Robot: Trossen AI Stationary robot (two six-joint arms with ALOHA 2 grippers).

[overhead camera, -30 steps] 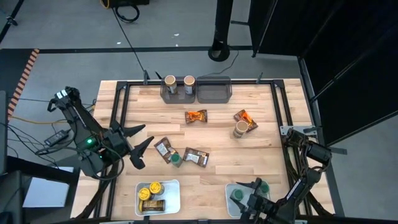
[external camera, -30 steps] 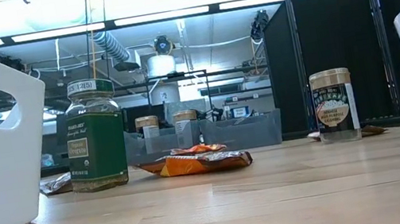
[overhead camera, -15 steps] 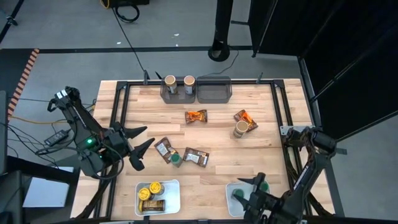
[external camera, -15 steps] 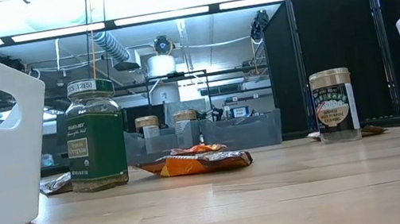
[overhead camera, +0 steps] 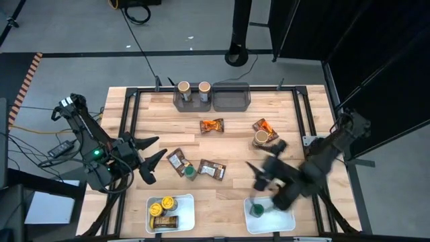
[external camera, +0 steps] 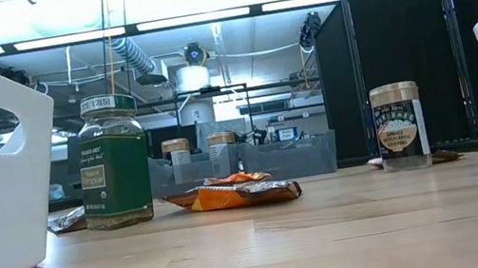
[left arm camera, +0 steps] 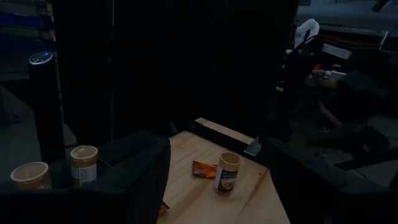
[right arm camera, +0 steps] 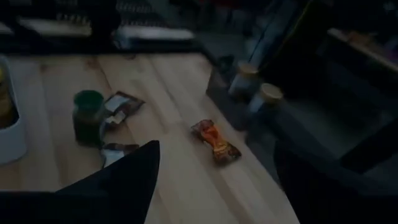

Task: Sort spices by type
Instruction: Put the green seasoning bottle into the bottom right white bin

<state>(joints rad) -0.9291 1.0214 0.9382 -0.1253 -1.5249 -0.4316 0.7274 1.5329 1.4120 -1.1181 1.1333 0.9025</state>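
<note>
Right end effector point(overhead camera: 263, 176): fingers spread, empty, above the wooden counter point(overhead camera: 228, 144) beside the white tray point(overhead camera: 287, 221) holding a green-lidded jar point(overhead camera: 256, 210).
Left end effector point(overhead camera: 152, 160): fingers apart, empty, at the counter's left edge.
Spices: a green-lidded glass jar point(overhead camera: 191, 172) between two brown packets; a tan-lidded jar point(overhead camera: 260, 139) near an orange packet point(overhead camera: 211, 126).

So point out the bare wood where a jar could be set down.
Free: the wood between the white tray of yellow-lidded jars and the other white tray, and the right-hand corner beyond the grey bins. Crowded: the middle, around the green-lidded jar and brown packets.
</note>
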